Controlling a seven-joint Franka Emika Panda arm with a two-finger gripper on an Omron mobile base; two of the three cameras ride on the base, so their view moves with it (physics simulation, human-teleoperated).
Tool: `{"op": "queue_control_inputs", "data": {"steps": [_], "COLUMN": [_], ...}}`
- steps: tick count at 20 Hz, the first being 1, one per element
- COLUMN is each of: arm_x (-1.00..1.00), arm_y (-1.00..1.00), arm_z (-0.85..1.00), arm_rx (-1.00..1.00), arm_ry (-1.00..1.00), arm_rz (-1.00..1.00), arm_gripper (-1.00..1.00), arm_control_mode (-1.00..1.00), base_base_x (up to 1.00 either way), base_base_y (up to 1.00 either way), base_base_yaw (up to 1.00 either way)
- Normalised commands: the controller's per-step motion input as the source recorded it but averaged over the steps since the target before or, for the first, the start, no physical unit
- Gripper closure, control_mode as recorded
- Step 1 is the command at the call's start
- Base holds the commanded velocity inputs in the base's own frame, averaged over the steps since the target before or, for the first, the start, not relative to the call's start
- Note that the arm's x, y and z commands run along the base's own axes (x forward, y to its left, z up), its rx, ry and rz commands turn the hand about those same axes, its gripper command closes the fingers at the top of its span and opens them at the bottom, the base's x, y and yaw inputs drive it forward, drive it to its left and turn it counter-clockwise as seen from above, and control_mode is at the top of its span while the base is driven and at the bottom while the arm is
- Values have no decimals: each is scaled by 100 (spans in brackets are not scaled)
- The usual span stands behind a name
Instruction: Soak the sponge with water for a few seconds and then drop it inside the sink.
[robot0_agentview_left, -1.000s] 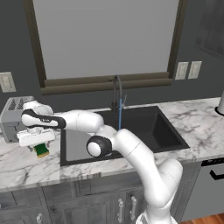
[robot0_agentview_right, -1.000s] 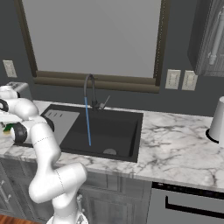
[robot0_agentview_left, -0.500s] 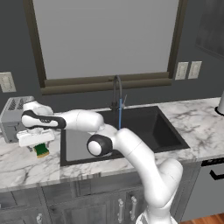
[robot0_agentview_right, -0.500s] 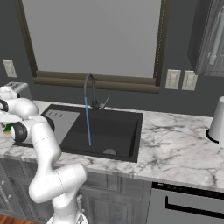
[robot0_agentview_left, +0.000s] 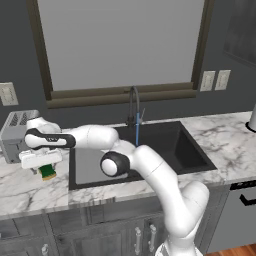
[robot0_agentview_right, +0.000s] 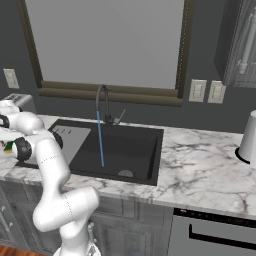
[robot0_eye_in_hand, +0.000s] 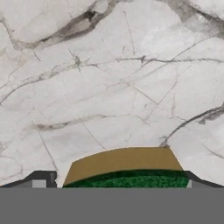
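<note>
The sponge (robot0_agentview_left: 48, 172), yellow with a green scouring top, is at the white marble counter left of the sink (robot0_agentview_left: 176, 146). My gripper (robot0_agentview_left: 46, 167) reaches down onto it from above and is still open around it. In the hand view the sponge (robot0_eye_in_hand: 127, 168) is between the two dark fingertips (robot0_eye_in_hand: 40, 181), with marble beyond it. A thin blue stream of water (robot0_agentview_left: 137, 135) falls from the dark gooseneck faucet (robot0_agentview_left: 132, 101) into the dark basin, well to the right of the sponge. From the right base view the water (robot0_agentview_right: 100, 145) drops into the sink (robot0_agentview_right: 137, 150).
A silver toaster (robot0_agentview_left: 16, 133) stands just behind the gripper at the wall. The light grey ribbed drainboard (robot0_agentview_left: 89, 161) lies between sponge and basin. A white jug (robot0_agentview_right: 248, 136) stands far right on the counter (robot0_agentview_right: 205, 170).
</note>
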Motion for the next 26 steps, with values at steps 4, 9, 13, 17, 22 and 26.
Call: {"op": "queue_control_inputs", "data": {"steps": [4,9,13,17,22,26], "arm_x": [0,0,0,0,0,0], "arm_y": [0,0,0,0,0,0], "arm_z": [-41,-13,0,0,0,0], "arm_rx": [0,-1,0,0,0,0], "arm_ry": [-1,0,0,0,0,0], "arm_rz": [2,0,0,0,0,0], "arm_gripper": [-100,-100,-100,-100,100,100], "arm_control_mode": [-100,-100,-100,-100,-100,-100], "base_base_x": [0,0,0,0,0,0], "base_base_y": [0,0,0,0,0,0], "base_base_yaw": [0,0,0,0,0,0]}}
